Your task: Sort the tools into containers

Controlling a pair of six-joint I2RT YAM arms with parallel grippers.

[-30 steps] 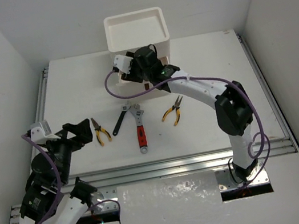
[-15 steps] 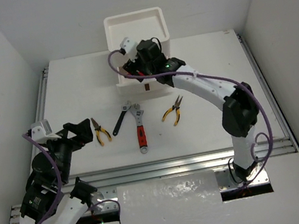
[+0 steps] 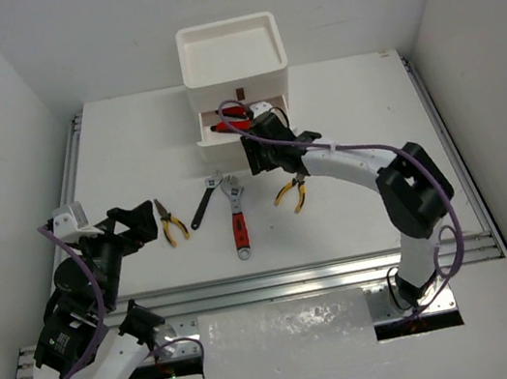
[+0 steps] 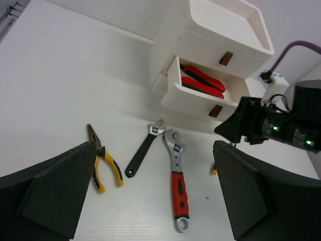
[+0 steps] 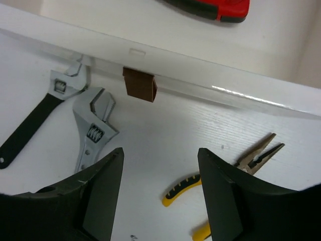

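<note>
The white drawer unit [image 3: 279,43] stands at the table's far edge, with one drawer pulled out below the top one. Red-handled pliers [image 3: 231,120] lie in that drawer, also in the left wrist view [image 4: 203,80]. My right gripper [image 3: 260,159] is open and empty just in front of the drawer's brown handle [image 5: 140,84]. On the table lie yellow pliers [image 3: 172,223], a black-handled wrench [image 3: 203,205], a red-handled wrench [image 3: 237,220] and a second pair of yellow pliers [image 3: 293,188]. My left gripper [image 3: 146,218] is open and empty, to the left of the tools.
The unit's top tray [image 4: 220,20] holds nothing that I can see. The right arm [image 3: 356,157] arches over the right half of the table. Metal rails [image 3: 298,275] run along the table's near edge, and white walls close in both sides.
My right gripper has drawn back out of the open drawer toward the near side and lowered in front of it. The red pliers now lie uncovered in the drawer. The left arm has not moved.
</note>
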